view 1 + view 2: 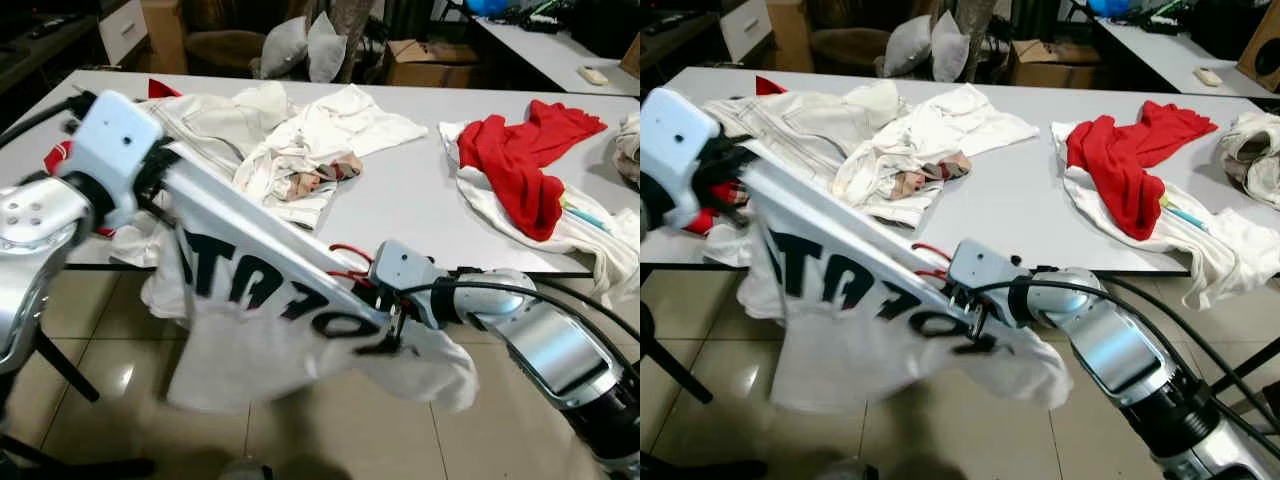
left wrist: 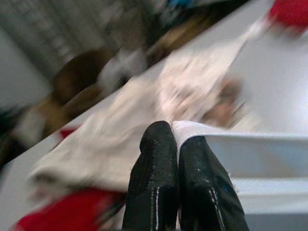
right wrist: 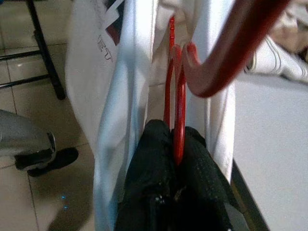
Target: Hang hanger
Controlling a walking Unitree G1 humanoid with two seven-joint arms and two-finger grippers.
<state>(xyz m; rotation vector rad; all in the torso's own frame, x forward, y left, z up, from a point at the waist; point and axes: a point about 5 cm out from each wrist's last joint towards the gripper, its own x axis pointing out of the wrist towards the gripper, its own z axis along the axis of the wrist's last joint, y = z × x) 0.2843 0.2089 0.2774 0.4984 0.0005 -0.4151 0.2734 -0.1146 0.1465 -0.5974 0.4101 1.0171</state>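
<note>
Right wrist view: right gripper point(image 3: 175, 139) clenched on red hanger point(image 3: 179, 103), white shirt point(image 1: 250, 350) draped around it. Left gripper point(image 2: 179, 144) pinches shirt edge, keeping fabric taut for hanging.

White printed T-shirt point(image 1: 870, 320) stretched between both arms; right claw point(image 1: 975, 312) holding red hanger point(image 1: 930, 262).

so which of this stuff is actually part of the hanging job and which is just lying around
In the job:
- white printed shirt, stretched between both grippers
- red hanger, pinched in the right gripper
- left gripper, shut on the shirt's edge

Lying about:
- pile of white clothes on the table
- red garment
- cardboard box behind
</note>
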